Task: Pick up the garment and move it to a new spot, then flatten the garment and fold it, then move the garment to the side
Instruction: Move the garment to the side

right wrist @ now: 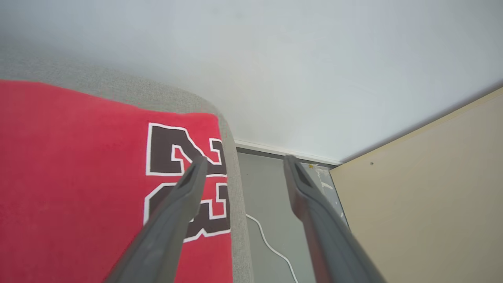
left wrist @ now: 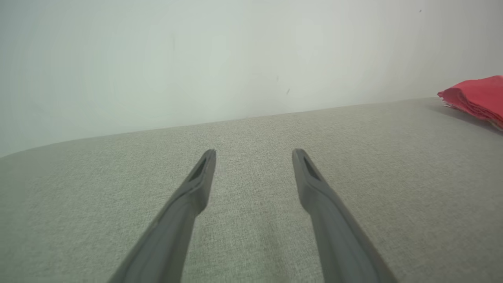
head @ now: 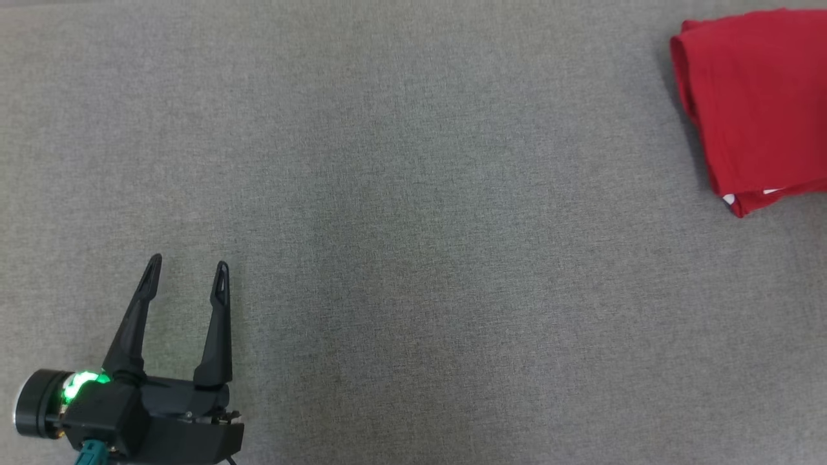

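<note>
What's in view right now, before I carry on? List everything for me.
garment: one, red with a black, white-outlined 23, folded, at the far right of the surface by its edge.
surface: one, grey fabric, under the garment.
wall: one, pale, behind the surface.
floor: grey, beyond the surface's edge.
cable: one, white, lying on the floor.
panel: one, beige, beside the floor.
left gripper: one, dark, open, lower left over bare surface, holding nothing.
right gripper: one, dark, open, over the garment's edge by the 23, holding nothing.
</note>
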You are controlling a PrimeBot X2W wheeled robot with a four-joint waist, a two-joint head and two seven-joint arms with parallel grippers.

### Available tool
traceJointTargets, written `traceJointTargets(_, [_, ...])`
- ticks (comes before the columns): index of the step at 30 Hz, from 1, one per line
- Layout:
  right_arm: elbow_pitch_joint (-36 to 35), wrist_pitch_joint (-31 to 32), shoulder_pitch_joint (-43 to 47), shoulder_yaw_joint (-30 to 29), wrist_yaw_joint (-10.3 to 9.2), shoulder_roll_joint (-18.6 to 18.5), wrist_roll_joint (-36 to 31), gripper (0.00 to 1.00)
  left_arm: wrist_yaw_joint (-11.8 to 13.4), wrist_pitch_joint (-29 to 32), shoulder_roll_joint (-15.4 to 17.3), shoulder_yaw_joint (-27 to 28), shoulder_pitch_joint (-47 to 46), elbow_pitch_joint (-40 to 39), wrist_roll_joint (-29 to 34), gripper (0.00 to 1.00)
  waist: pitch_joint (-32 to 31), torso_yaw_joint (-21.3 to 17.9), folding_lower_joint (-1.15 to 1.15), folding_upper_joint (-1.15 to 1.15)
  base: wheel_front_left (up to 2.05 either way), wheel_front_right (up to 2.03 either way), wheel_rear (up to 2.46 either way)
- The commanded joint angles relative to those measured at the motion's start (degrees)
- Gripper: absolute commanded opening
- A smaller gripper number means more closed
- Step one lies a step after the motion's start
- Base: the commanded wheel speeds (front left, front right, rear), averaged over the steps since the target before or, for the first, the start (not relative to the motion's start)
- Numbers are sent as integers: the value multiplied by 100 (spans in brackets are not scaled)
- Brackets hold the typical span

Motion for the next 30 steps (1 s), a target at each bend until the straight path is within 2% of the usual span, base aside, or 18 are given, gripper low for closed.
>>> traceJointTargets(1, [12, -92, -41, 17, -13, 93, -58, 100, 8, -14, -23, 21, 53, 3, 39, 100, -96, -3, 0, -1, 0, 0, 0])
traceJointTargets(3, [11, -313, -53, -45, -13, 249, -36, 100, 9, -14, -32, 52, 119, 58, -13, 100, -256, -6, 0, -1, 0, 0, 0])
traceJointTargets(5, [3, -548, 1, -167, -13, 245, 131, 100, 8, -14, -89, 18, 179, 116, -31, 100, -455, 41, 0, -1, 0, 0, 0])
traceJointTargets(11, [-370, -915, 500, -465, -13, 746, 451, 100, 9, -14, -207, 96, 526, 303, -126, 100, -1172, 115, 0, -1, 0, 0, 0])
traceJointTargets(16, [-1515, -931, 1450, -1035, -13, 882, 537, 100, 9, -14, -287, 161, 800, 446, -205, 100, -1556, 186, 0, -1, 0, 0, 0])
traceJointTargets(19, [-2156, -934, 2137, -1623, -13, 1080, 405, 100, 9, -14, -317, 207, 933, 491, -200, 100, -1746, 226, 0, -1, 0, 0, 0])
traceJointTargets(20, [-2156, -934, 2137, -1623, -13, 1080, 405, 100, 9, -14, -317, 207, 933, 491, -200, 100, -1746, 226, 0, -1, 0, 0, 0])
traceJointTargets(23, [-2845, -934, 2985, -2256, -13, 1363, 101, 100, 8, -14, -365, 275, 1066, 534, -212, 100, -1919, 253, 0, -1, 0, 0, 0])
traceJointTargets(30, [-4730, -935, 5045, -3315, -13, 2143, -822, 100, 8, -14, -411, 248, 1196, 632, -222, 100, -2169, 461, 0, -1, 0, 0, 0])
